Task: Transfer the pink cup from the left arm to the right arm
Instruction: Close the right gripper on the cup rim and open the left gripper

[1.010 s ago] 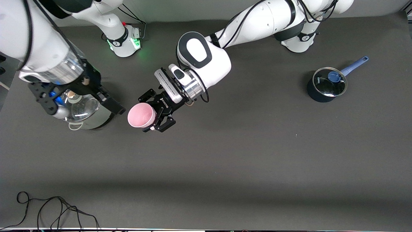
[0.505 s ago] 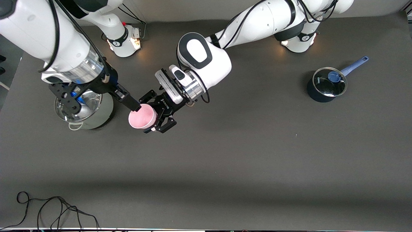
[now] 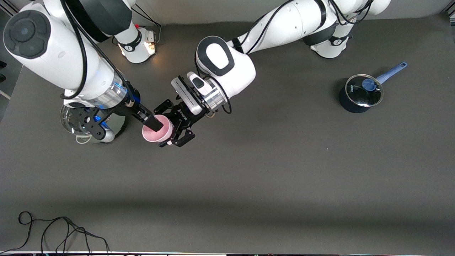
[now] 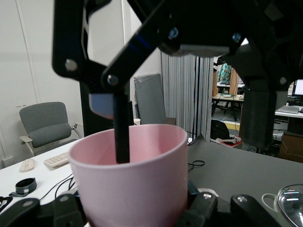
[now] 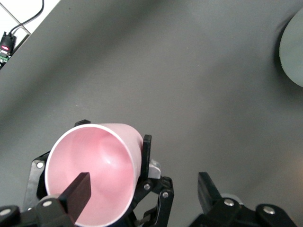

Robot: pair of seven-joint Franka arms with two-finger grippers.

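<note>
1. The pink cup [image 3: 157, 131] hangs in the air over the bare table [image 3: 249, 177], mouth up, clamped by its lower body in the left gripper [image 3: 174, 132]; that grasp is done.
2. The right gripper [image 3: 151, 121] is at the cup's rim with its jaws spread: one finger [image 5: 75, 196] dips inside the mouth, the other [image 5: 207, 189] stands outside, the wall between them. It has not closed, judging by the gap.
3. Left to do: the right gripper pinches the wall and the left one lets go.
4. Farther off, a steel pot [image 3: 106, 128] sits under the right arm, and a blue saucepan [image 3: 359, 94] toward the left arm's end.
</note>
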